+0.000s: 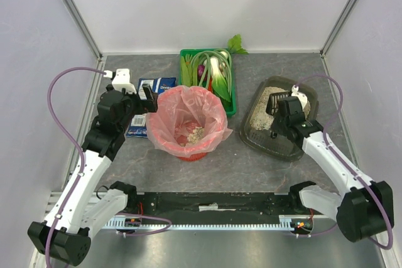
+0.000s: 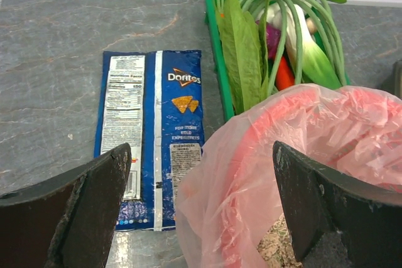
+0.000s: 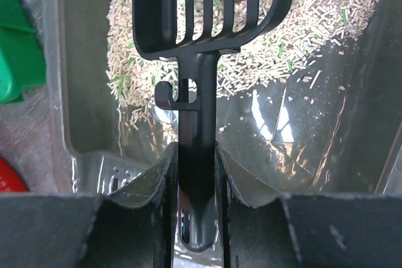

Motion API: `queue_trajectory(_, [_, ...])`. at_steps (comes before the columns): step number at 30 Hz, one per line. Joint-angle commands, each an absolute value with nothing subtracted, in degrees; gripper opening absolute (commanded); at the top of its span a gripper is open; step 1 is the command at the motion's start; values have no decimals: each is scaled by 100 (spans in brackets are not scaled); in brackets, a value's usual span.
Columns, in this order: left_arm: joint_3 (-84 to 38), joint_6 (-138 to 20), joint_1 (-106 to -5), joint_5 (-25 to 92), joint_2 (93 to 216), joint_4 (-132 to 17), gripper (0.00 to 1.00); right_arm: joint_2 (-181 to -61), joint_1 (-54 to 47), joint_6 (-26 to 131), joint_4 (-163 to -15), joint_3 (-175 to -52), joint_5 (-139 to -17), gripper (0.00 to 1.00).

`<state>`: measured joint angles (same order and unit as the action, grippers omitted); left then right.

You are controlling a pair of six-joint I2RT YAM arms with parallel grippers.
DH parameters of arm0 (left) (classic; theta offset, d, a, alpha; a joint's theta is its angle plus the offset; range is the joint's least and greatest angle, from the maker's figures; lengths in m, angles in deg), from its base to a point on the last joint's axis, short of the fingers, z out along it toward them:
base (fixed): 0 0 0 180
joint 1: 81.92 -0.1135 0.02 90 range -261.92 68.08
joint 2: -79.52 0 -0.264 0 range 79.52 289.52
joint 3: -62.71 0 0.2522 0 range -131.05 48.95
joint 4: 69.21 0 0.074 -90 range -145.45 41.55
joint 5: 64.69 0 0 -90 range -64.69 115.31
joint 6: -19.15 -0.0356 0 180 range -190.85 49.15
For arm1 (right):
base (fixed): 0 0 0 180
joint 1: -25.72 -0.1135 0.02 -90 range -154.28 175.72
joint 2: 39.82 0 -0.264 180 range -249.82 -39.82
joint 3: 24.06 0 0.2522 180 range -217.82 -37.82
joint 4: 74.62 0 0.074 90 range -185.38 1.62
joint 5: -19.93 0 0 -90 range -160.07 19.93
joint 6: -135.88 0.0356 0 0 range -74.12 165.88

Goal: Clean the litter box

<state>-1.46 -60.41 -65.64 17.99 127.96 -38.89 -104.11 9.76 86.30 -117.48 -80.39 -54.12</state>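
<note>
The litter box (image 1: 260, 135), a shallow dark translucent tray with beige litter piled at its far end, lies at the right of the table. My right gripper (image 1: 278, 110) is over it, shut on the handle of a black slotted scoop (image 3: 207, 10). The scoop head hangs above the litter (image 3: 314, 23) and looks empty. The tray's near end (image 3: 301, 149) is bare plastic. A round red bin lined with a pink bag (image 1: 188, 122) stands in the middle, with some litter in its bottom. My left gripper (image 2: 201, 199) is open and empty, by the bin's left rim.
A green crate (image 1: 232, 108) with vegetables stands behind the bin, next to the litter box. A blue Doritos bag (image 2: 154, 130) lies flat left of the bin. White walls close the table on three sides.
</note>
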Motion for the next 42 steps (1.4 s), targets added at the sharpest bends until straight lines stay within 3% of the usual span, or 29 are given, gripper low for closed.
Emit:
queue_trajectory(1, [-386, -6057, -6522, 2126, 12698, -4182, 99, -10047, 990, 8368, -12081, -8115, -5881, 5])
queue_trajectory(10, [-984, -5759, -6267, 2468, 12908, -4200, 99, -9950, 990, 8016, -12301, -8344, -6084, 4])
queue_trajectory(16, [-1536, -5636, -6048, 4112, 13417, -4604, 100, -9617, 990, 7981, -12599, -8502, -6180, 5])
queue_trajectory(29, [-2961, -4914, -4563, 4393, 15684, -5088, 100, -9001, 982, 7699, -13390, -8897, -6444, 0])
queue_trajectory(36, [-3954, -4475, -4254, 4851, 17126, -5026, 100, -8737, 990, 7682, -13470, -9099, -6734, 0])
queue_trajectory(42, [-4016, -3973, -3999, 4851, 17829, -5527, 99, -8553, 990, 7462, -13557, -9354, -6998, 0])
